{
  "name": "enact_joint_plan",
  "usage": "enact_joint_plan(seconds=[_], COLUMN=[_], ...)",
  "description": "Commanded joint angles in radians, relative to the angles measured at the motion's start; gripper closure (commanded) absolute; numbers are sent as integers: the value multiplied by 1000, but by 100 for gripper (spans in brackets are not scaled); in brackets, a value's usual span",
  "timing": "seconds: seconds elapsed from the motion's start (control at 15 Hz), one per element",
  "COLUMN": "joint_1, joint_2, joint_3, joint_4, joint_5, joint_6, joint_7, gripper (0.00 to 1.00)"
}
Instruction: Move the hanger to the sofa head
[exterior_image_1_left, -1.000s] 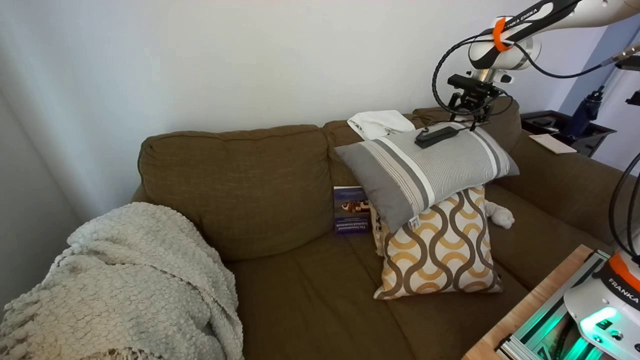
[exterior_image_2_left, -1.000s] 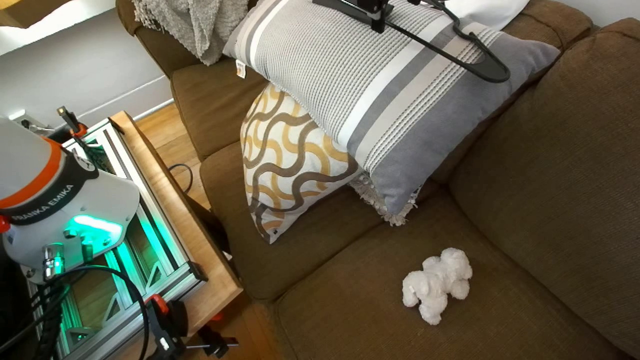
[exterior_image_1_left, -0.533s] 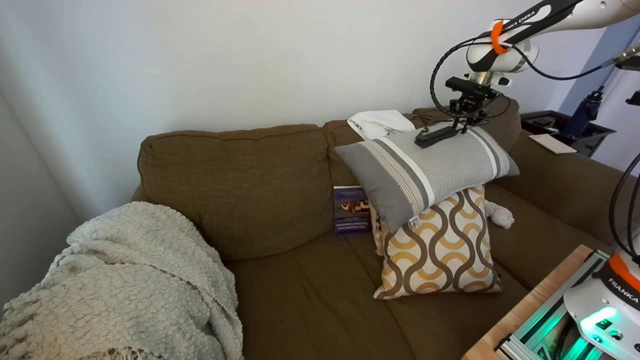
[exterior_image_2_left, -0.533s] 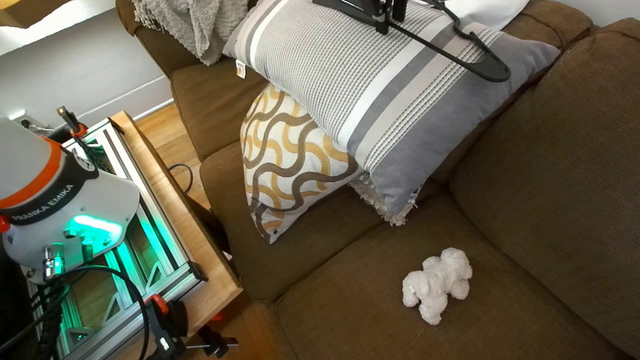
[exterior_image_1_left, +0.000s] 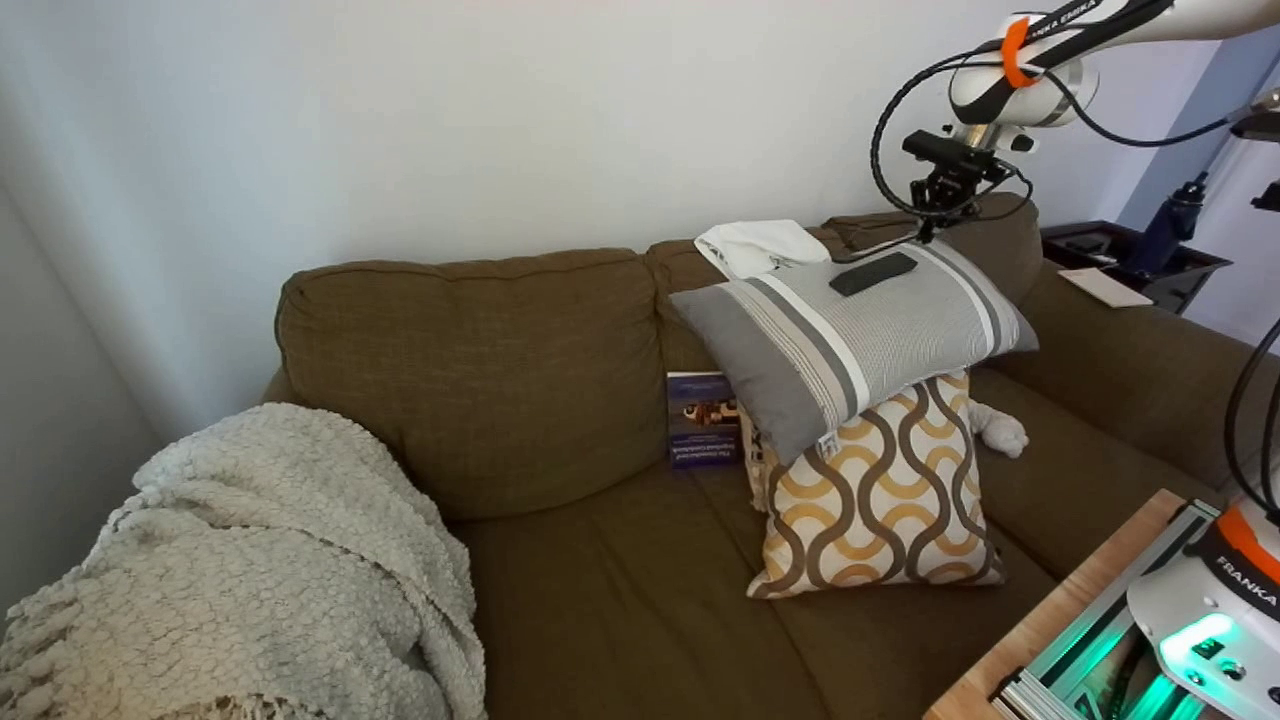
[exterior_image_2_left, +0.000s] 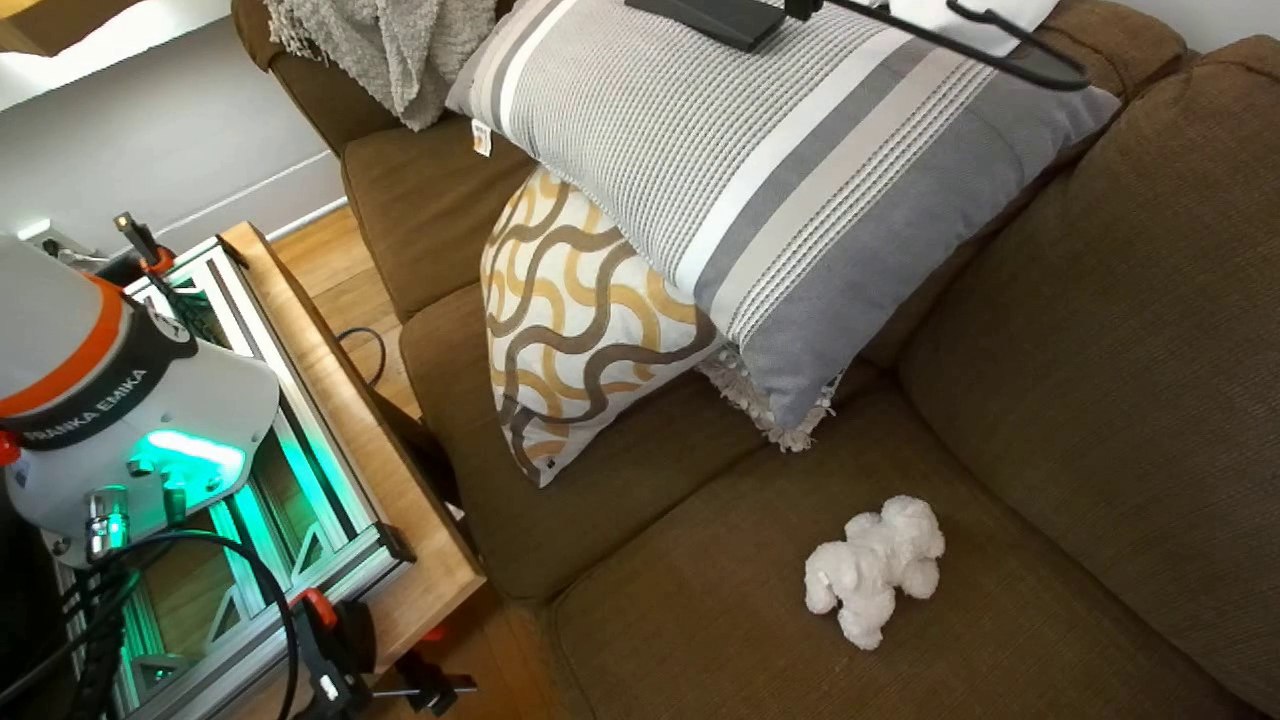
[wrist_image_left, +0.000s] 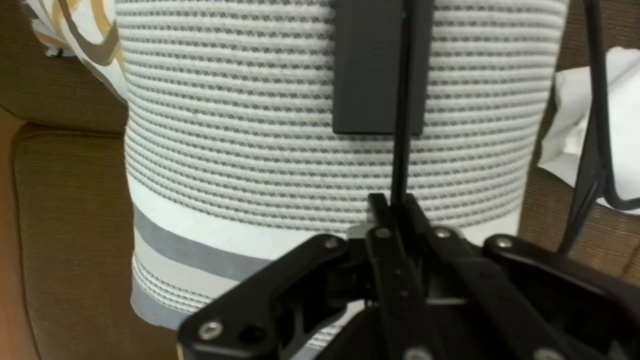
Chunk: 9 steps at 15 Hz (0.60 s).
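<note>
The hanger (wrist_image_left: 401, 125) is being clamped by its bar in the gripper (wrist_image_left: 395, 201) and held over the striped pillow (exterior_image_1_left: 870, 330). In the wrist view, a dark block (wrist_image_left: 370, 70) on the pillow is being partly covered by that bar. In an exterior view, the gripper is being cropped out above the pillow, all but its fingertips (exterior_image_2_left: 802, 9). Behind the pillow, a white cloth (exterior_image_1_left: 757, 245) is being borne by the sofa head (exterior_image_1_left: 470, 272), whose rounded edge is being exposed to one side of the pillow.
</note>
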Motion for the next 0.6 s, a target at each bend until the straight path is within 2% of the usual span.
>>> enact_joint_plan(seconds=[0.0,0.27,0.47,0.53], joint_1=[-5,0,27,37], joint_2=[-81,-45,8,5], joint_3=[-2,24,31,20], joint_4=[-40,28,76,74], joint_5=[27,92,70,25], joint_6=[118,218,317,342], joint_7=[16,-5,112,168], gripper=[98,98,98,98])
